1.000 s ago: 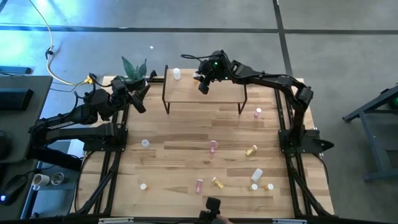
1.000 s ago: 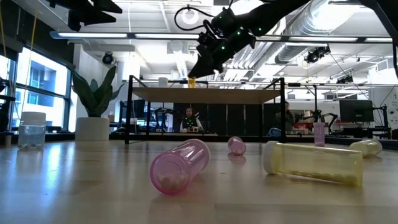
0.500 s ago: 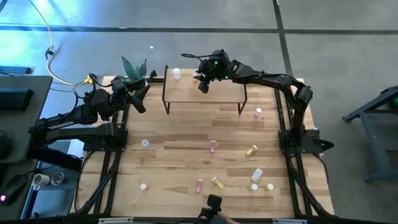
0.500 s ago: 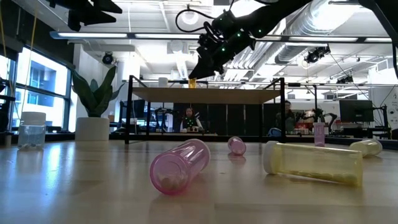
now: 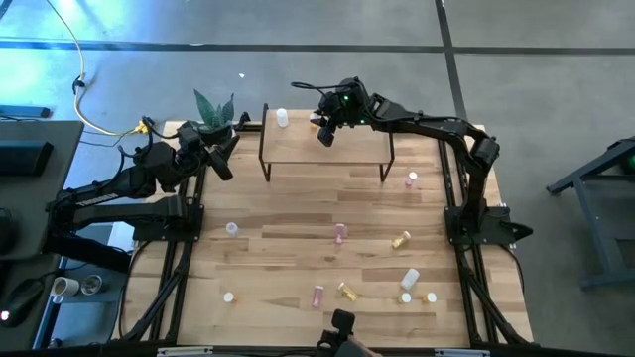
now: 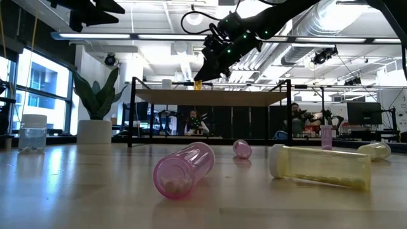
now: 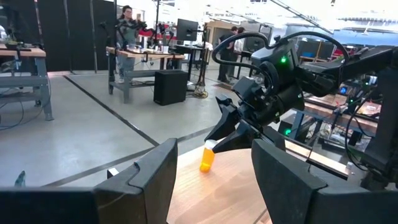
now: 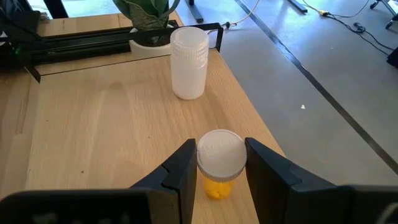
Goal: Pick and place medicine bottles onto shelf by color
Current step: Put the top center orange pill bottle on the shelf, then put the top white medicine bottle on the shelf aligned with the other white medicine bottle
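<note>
In the high view, the right claw point(image 5: 324, 130) is reaching over the shelf point(image 5: 327, 147) near its far edge, while the left claw point(image 5: 220, 149) is waiting open beside the tabletop's point(image 5: 288, 248) left corner. In the right wrist view, the right claw is gripping an orange bottle point(image 8: 219, 163) by its white cap, standing close to the shelf edge, and a white bottle point(image 8: 189, 63) is standing apart, with bare board between.

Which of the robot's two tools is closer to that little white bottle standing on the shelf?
The right tool. It is over the shelf, closed on an orange bottle near the white bottle. The left tool is off the shelf's end, by the plant.

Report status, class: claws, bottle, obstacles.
Right claw shut on small orange white-capped bottle over light-wood shelf. Left claw open, idle. White bottle nearby.
</note>
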`<state>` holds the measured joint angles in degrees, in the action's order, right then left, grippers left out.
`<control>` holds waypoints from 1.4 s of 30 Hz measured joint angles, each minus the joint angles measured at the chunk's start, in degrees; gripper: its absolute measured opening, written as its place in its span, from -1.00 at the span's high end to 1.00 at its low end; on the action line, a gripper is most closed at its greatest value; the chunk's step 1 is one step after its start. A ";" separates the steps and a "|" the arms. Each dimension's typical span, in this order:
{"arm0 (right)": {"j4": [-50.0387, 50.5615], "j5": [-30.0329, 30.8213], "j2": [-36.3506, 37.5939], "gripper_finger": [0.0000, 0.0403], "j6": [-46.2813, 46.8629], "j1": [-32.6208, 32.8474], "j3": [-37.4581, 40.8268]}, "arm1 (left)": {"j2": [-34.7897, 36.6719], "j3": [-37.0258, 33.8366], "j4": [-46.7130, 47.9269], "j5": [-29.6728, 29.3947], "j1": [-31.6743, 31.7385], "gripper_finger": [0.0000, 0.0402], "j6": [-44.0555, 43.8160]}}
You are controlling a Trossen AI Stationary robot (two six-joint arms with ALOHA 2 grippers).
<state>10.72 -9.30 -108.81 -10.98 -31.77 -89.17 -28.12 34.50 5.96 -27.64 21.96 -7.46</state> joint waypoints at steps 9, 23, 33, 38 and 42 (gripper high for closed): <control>0.28 0.34 -0.08 0.29 0.00 0.00 0.04 | 0.00 0.00 0.00 0.00 0.00 0.02 -0.02; -1.03 1.26 -0.11 0.25 -0.46 0.00 0.04 | 0.00 0.00 0.24 0.02 0.00 0.02 -0.87; -1.95 2.08 -0.09 0.25 -0.44 -0.09 0.04 | 0.00 0.00 0.26 0.02 0.00 0.02 -0.85; -1.95 2.08 -0.04 0.25 -0.44 -0.09 0.04 | 0.00 0.00 0.26 0.02 0.00 0.02 -0.86; -2.05 2.08 0.48 0.25 -0.44 -0.09 0.04 | 0.00 0.00 0.27 0.02 0.00 0.02 -0.85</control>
<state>8.67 -7.22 -108.34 -11.42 -31.86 -89.12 -28.12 34.50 6.23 -27.62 21.96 -8.32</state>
